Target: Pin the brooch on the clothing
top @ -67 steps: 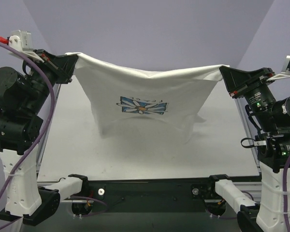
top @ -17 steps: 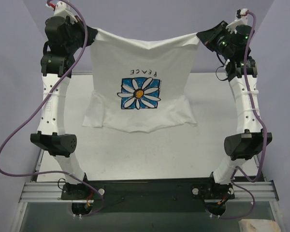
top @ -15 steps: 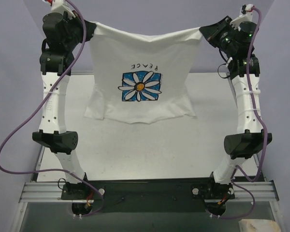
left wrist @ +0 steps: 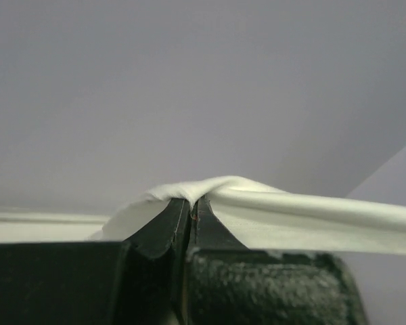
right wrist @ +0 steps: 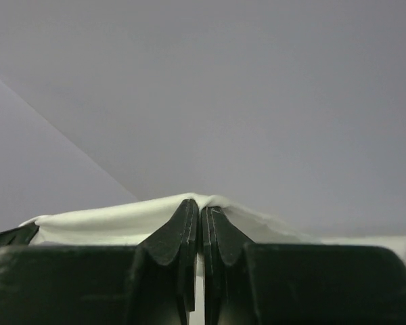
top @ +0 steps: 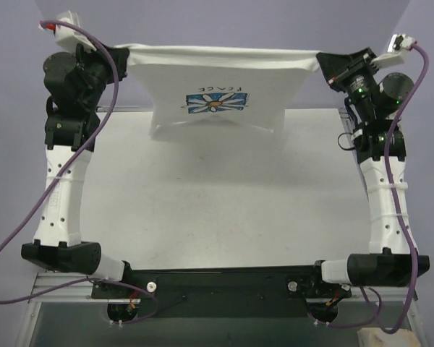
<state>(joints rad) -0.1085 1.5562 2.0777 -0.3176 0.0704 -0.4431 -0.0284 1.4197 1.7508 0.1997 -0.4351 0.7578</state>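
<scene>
The white T-shirt hangs stretched taut between my two grippers at the far end of the table, its blue daisy print facing the camera. My left gripper is shut on the shirt's left top corner. My right gripper is shut on the right top corner. The shirt's lower edge hangs near the far table surface. The brooch is not in view in any frame.
The grey table top lies in front of the shirt. Purple-grey walls stand behind and at the sides. The black rail with the arm bases runs along the near edge.
Both grippers have carried the shirt farther back and spread apart, pulling its top edge straight. The shirt's lower part has lifted off the table, and the print now looks foreshortened.
</scene>
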